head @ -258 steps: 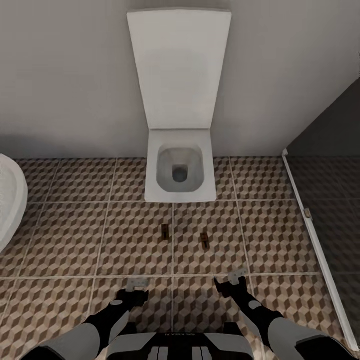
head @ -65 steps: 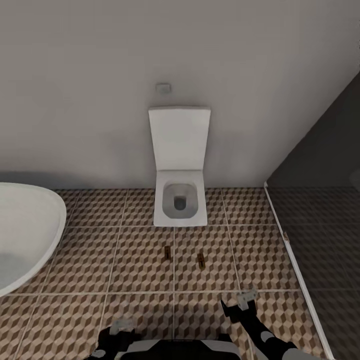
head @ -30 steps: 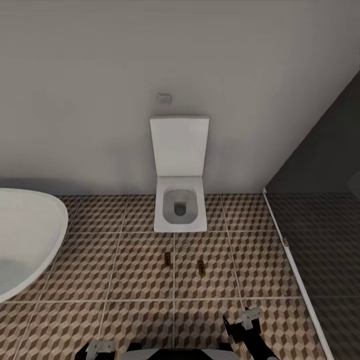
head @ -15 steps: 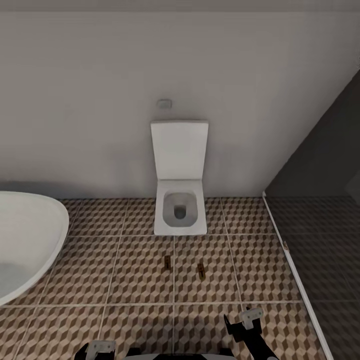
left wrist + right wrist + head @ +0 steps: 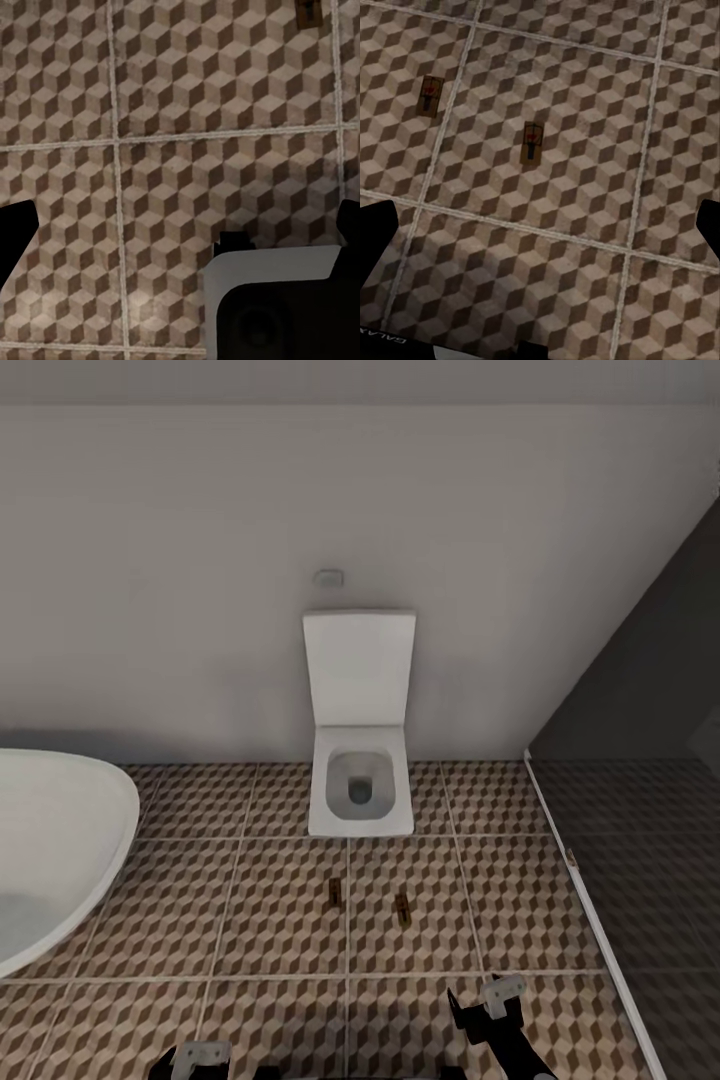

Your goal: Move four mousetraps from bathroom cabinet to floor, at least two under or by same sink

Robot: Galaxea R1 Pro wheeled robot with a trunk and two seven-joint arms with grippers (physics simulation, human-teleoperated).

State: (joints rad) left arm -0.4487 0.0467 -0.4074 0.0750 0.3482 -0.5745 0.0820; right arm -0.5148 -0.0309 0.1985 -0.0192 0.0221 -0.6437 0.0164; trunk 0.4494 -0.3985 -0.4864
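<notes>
Grippers: right gripper and left gripper sit low at the near edge of the head view, above the tiles; both wrist views show the dark fingertips far apart at the frame edges with nothing between them, so both are spread and empty.
Bathroom floor: cube-patterned tiles run from the robot to the far wall.
Mousetraps: two lie flat on one surface, left mousetrap and right mousetrap, near each other but apart, either side of a grout line, just in front of the toilet.
Toilet: white, square, lid up, against the wall.
Bathtub: white oval rim at the left.
Shower: darker floor behind a glass wall, right.
Progress: two of four traps are down, I judge; two remain. No vanity stands beside these two, so the sink condition looks unmet.
</notes>
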